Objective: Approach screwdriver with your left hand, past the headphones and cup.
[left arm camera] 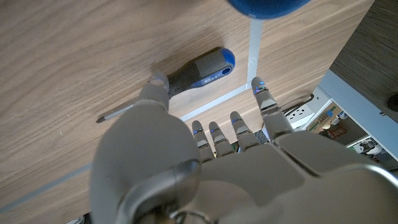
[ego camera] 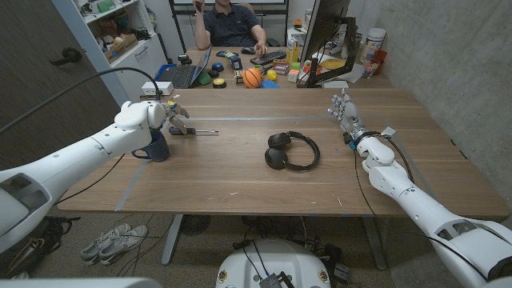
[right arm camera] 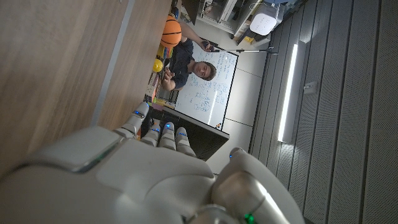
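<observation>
My left hand [left arm camera: 186, 155] hovers wide, empty, over the screwdriver [left arm camera: 186, 78]; light, rigid, I'd grip its rubbery handle.

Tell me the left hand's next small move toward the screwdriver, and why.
Probably lower the left hand a little and close on the screwdriver: the hand is open over the handle, with the cup beside it and the headphones well clear.

Person [ego camera: 230, 24] seated behind table [ego camera: 240, 172]; laptop [ego camera: 180, 74], basketball [ego camera: 253, 77], monitor [ego camera: 324, 32] nearby.
</observation>
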You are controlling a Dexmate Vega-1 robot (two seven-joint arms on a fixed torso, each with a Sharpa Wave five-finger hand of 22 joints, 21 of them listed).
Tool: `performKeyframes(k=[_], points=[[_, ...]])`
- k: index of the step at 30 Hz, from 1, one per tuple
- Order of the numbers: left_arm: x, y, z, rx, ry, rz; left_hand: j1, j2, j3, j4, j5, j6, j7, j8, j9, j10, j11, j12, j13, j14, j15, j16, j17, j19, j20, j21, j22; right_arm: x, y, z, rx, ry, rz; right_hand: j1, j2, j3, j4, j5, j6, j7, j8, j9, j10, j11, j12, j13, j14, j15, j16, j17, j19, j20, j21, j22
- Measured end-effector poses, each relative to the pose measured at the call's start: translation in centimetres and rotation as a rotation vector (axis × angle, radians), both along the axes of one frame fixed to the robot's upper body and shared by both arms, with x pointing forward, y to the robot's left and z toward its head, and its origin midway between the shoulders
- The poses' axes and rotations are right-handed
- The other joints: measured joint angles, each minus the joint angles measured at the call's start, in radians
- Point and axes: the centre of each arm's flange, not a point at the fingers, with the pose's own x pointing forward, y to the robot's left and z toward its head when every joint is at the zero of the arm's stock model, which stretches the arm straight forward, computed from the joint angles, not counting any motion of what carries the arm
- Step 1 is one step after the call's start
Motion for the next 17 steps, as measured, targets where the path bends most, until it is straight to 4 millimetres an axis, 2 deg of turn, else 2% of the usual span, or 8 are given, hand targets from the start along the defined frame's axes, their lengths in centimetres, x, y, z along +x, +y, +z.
performKeyframes(k=[17], points=[[-0.15, -0.32, -0.07, 0.016, 0.014, 0.01, 0.009, 0.009, 0.0, 0.0, -0.008, 0.009, 0.002, -0.008, 0.0, 0.0, 0.0, 0.0, 0.0, 0.0, 0.0, 0.0, 0.0, -0.004, -0.004, 0.0, 0.0, -0.08, -0.17, -0.09, 0.003, -0.001, 0.004, 0.0, 0.0, -0.004, -0.004, 0.004, 0.0, 0.0, 0.0, 0.0, 0.0, 0.0, 0.0, 0.0, 0.0, 0.0, 0.0, 0.0, 0.0, 0.0, -0.011, 0.0]])
